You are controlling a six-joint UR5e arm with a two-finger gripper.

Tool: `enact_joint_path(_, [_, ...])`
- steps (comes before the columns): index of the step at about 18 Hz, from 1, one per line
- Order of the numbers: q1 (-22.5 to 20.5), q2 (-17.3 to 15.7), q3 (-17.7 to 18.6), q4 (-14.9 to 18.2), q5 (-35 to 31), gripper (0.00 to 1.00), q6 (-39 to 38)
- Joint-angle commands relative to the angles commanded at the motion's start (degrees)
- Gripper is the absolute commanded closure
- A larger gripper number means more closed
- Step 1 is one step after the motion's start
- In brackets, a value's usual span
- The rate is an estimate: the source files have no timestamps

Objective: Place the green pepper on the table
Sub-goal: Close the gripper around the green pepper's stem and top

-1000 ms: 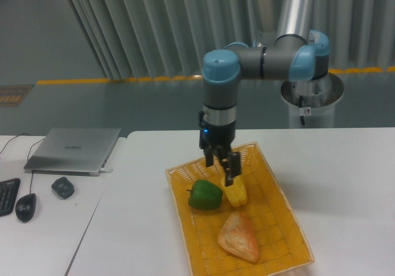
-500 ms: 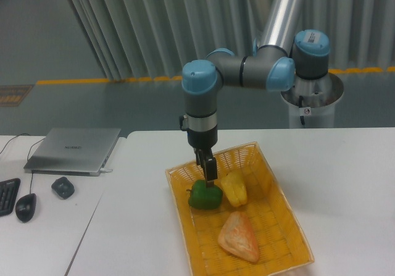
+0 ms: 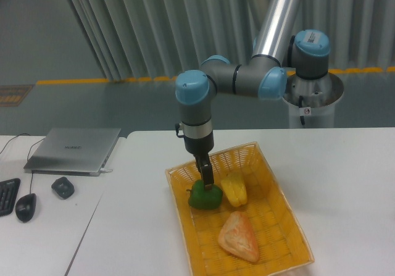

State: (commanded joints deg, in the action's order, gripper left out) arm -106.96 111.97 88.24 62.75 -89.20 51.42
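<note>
The green pepper (image 3: 203, 197) lies in the left part of a yellow wicker basket (image 3: 270, 163) on the white table (image 3: 345, 183). My gripper (image 3: 206, 181) points straight down right over the pepper, and its tips are still above the pepper's top. I see the fingers edge-on as one dark bar, so any gap between them is hidden. Whether they grip the pepper cannot be told.
A yellow bell pepper (image 3: 235, 189) sits just right of the green one, and an orange-pink triangular item (image 3: 238, 236) lies in front of them in the basket. On the adjacent desk at left are a laptop (image 3: 74, 149), two mice (image 3: 62, 187) and a keyboard (image 3: 6, 196).
The gripper has shifted left from above the yellow pepper to above the green one, turned edge-on and come lower. The peppers have not moved.
</note>
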Motion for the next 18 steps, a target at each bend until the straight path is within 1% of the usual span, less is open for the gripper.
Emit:
enact_joint_path(6, [0.00, 1.15, -0.35, -0.35, -0.36, 0.00, 0.00])
enact_joint_path(9, [0.00, 1.50, -0.35, -1.76, -0.44, 0.00, -0.17])
enact_joint_path(18, [0.09, 2.99, -0.44, -1.93, -1.68, 0.00, -0.26])
